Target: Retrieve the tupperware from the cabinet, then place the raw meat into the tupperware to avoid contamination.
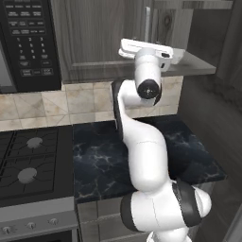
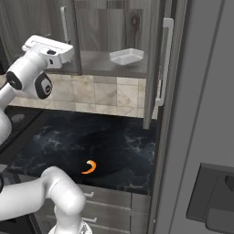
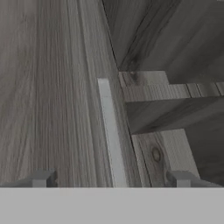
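While raised at the cabinet [image 2: 119,32] front, gripper [image 3: 111,178] spread wide and grasping nothing, fingertips [image 3: 41,178] straddling the silver bar handle [image 3: 109,131] of the closed left door. Beyond, right door [image 2: 157,68] swung open, with the tupperware [image 2: 126,56] resting on the shelf inside. Below, raw meat [image 2: 90,167] lying alone on the dark marble counter [image 2: 114,141], well apart from the container.

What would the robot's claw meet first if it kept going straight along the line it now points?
Most likely the cabinet: in the hand view the open claw faces the closed door's wood, with the silver bar handle between its fingertips. Depth is unclear, so handle or door face could come first.
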{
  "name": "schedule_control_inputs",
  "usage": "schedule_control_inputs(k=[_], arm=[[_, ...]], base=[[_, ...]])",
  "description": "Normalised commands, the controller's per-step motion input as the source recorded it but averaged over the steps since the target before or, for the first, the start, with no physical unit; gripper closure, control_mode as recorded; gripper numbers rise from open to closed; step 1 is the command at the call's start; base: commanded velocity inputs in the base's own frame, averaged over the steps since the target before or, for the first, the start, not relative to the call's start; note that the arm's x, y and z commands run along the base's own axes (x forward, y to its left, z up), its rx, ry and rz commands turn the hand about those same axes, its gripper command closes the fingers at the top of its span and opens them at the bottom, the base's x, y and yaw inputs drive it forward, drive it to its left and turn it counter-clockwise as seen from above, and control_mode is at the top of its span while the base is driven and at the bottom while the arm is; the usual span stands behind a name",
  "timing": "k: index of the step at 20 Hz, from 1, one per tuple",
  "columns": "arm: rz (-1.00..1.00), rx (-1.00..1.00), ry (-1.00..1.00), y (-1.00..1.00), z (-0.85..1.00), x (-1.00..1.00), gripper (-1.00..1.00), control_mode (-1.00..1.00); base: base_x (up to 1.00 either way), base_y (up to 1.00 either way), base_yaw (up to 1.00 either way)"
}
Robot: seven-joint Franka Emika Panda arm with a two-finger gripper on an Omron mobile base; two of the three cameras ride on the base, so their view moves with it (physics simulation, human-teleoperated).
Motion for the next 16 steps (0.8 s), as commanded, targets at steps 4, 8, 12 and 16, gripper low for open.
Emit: schedule_control_inputs(k=[4,8,12,16], arm=[[-0.06,0.0,0.04,-0.14,0.0,0.01,-1.0,-1.0],[0.0,0.0,0.01,0.0,-0.01,0.06,-1.0,-1.0],[0.01,0.0,0.06,-0.09,-0.16,0.12,-1.0,-1.0],[0.03,0.0,0.07,-0.29,-0.11,0.11,-1.0,-1.0]], base=[[0.0,0.0,0.0],[0.0,0.0,0.0],[0.0,0.0,0.0],[0.0,0.0,0.0]])
